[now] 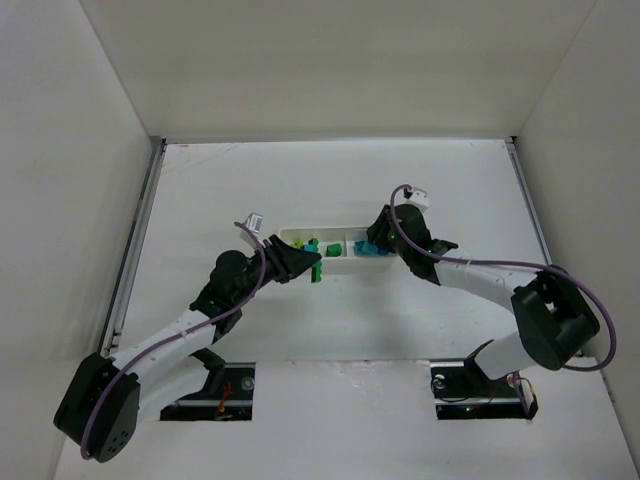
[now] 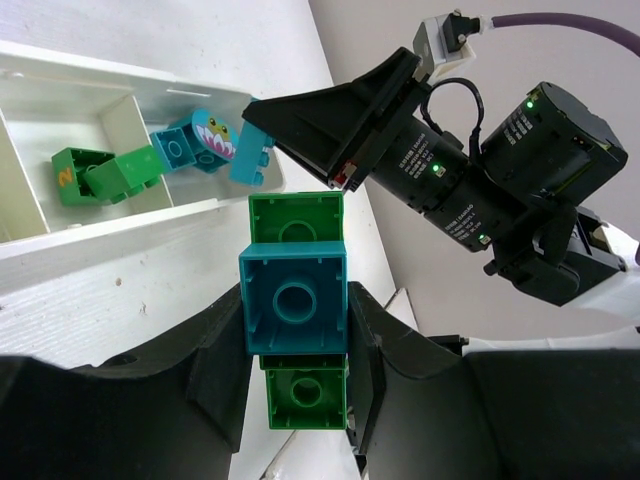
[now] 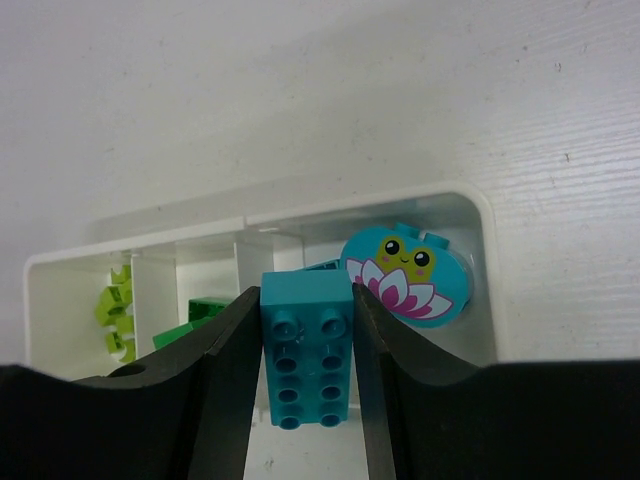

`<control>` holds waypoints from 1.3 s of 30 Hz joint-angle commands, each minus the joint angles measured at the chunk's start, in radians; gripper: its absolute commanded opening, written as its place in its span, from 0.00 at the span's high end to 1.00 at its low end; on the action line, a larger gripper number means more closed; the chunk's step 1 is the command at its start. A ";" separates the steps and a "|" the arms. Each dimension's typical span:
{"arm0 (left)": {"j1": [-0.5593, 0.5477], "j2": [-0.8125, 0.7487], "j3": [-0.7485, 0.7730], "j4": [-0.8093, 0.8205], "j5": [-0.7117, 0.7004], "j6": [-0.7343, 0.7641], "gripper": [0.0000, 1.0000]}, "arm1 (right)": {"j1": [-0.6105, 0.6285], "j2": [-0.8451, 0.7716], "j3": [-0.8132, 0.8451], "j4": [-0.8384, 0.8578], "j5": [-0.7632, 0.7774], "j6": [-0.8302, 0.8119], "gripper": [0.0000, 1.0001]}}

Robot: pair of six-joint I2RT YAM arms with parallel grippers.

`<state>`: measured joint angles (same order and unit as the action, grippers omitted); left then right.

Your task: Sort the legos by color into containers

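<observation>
Now, left tool (image 2: 297,345) gripping green-teal stack (image 2: 294,300), right tool (image 3: 305,305) gripping teal brick (image 3: 307,362)

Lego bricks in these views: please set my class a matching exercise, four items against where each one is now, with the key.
Items
1. long teal plastic brick
2. round teal plastic piece printed with a frog
3. yellow-green plastic bricks
4. stack of green and teal square plastic bricks

Places
A. white plastic tray, end compartment at the right of the right wrist view
B. between the jaws of the left gripper
C. between the jaws of the right gripper
D. same tray, end compartment at the left of the right wrist view

Pairs: 1-C, 2-A, 3-D, 4-B
</observation>
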<state>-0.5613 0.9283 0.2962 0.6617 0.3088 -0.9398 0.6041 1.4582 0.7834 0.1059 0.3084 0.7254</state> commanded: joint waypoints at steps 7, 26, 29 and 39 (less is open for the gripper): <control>-0.022 0.010 0.061 0.078 -0.011 0.021 0.83 | 0.012 -0.064 0.011 0.043 0.029 0.012 0.43; 0.027 0.040 0.021 0.311 -0.043 -0.238 0.82 | 0.185 -0.360 -0.239 0.537 -0.472 0.178 0.19; 0.042 0.049 0.000 0.374 -0.036 -0.301 0.82 | 0.185 -0.314 -0.233 0.616 -0.532 0.221 0.16; 0.042 0.083 -0.034 0.466 -0.027 -0.367 0.81 | 0.190 -0.194 -0.227 0.802 -0.614 0.325 0.18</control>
<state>-0.5152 1.0191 0.2653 1.0092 0.2756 -1.2835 0.7872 1.2377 0.5446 0.7647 -0.2565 1.0039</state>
